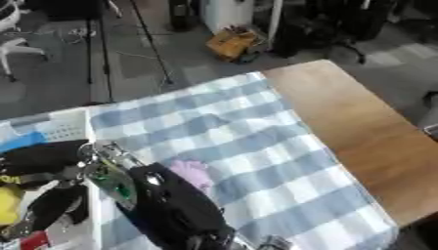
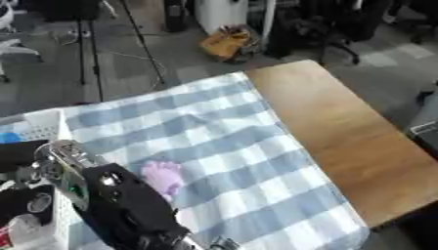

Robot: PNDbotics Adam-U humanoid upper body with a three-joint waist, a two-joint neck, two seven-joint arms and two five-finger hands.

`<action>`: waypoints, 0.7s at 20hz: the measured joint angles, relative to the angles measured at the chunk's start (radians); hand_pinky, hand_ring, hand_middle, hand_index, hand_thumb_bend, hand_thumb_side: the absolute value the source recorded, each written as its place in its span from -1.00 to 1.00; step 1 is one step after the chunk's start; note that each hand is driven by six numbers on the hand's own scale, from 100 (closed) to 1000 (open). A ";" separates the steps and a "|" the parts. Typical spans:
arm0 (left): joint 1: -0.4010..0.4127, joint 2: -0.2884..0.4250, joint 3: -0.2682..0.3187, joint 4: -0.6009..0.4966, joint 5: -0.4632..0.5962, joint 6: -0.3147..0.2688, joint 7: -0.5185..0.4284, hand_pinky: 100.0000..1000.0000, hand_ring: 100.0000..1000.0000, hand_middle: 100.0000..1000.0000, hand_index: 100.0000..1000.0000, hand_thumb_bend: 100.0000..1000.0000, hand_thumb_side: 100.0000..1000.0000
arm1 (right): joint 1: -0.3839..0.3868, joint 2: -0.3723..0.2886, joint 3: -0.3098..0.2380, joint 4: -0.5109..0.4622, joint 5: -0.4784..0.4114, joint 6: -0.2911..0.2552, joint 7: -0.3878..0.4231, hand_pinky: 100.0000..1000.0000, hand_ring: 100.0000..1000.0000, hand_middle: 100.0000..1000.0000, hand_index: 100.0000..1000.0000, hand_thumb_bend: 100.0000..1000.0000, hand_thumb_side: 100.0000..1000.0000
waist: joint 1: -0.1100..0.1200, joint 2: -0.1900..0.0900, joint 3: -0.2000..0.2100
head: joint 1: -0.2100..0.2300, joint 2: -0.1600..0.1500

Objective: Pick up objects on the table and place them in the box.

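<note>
A white latticed box [image 1: 67,125] stands at the left edge of the table, holding a blue thing [image 1: 22,141], a yellow thing [image 1: 9,201] and a red thing [image 1: 34,241]. My left arm rises from the bottom middle and its black hand [image 1: 44,160] hangs over the box, open, fingers [image 1: 53,205] drooping apart beside the yellow thing. I cannot tell whether they touch it. A small pink object [image 2: 161,177] lies on the checked cloth just right of my forearm. My right hand is out of sight.
A blue-and-white checked cloth [image 1: 244,129] covers the left part of the table; bare wood [image 1: 363,124] runs along its right side to the edge. On the floor beyond stand tripod legs [image 1: 158,58] and a yellow-brown bag [image 1: 229,43].
</note>
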 measured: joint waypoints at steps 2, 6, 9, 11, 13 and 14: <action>0.000 0.000 0.000 0.000 0.000 0.000 0.000 -0.09 0.19 0.35 0.35 -0.36 0.80 | 0.005 0.000 0.001 0.000 0.012 -0.004 -0.004 0.92 0.80 0.82 0.82 -0.44 0.27 | 0.000 0.000 0.000 | 0.000 0.000; 0.000 0.000 0.000 0.000 0.000 0.000 0.000 -0.09 0.19 0.35 0.35 -0.36 0.80 | 0.008 0.001 0.008 -0.003 0.039 -0.016 -0.016 0.96 0.83 0.84 0.84 -0.27 0.26 | 0.000 0.000 0.001 | 0.000 0.000; 0.000 0.000 0.000 0.000 0.000 0.000 0.000 -0.09 0.19 0.35 0.35 -0.36 0.80 | 0.008 0.003 0.014 -0.013 0.071 -0.031 -0.031 1.00 0.86 0.86 0.86 -0.11 0.29 | 0.000 0.000 0.001 | -0.001 0.000; 0.000 0.000 0.000 0.000 0.000 0.000 0.000 -0.09 0.19 0.35 0.35 -0.36 0.80 | 0.008 0.003 0.019 -0.020 0.103 -0.045 -0.045 1.00 0.87 0.86 0.86 -0.11 0.30 | 0.000 0.000 0.001 | -0.003 0.000; 0.000 0.000 0.000 0.000 0.000 0.000 0.000 -0.09 0.19 0.35 0.35 -0.36 0.80 | 0.010 0.003 0.020 -0.024 0.146 -0.063 -0.063 1.00 0.88 0.88 0.87 -0.11 0.32 | 0.000 0.000 0.001 | -0.003 0.000; 0.000 0.000 0.000 0.000 0.000 0.000 0.000 -0.09 0.19 0.35 0.35 -0.36 0.80 | 0.013 0.003 0.020 -0.024 0.168 -0.073 -0.073 1.00 0.88 0.89 0.87 -0.11 0.32 | 0.000 0.000 0.001 | -0.003 0.000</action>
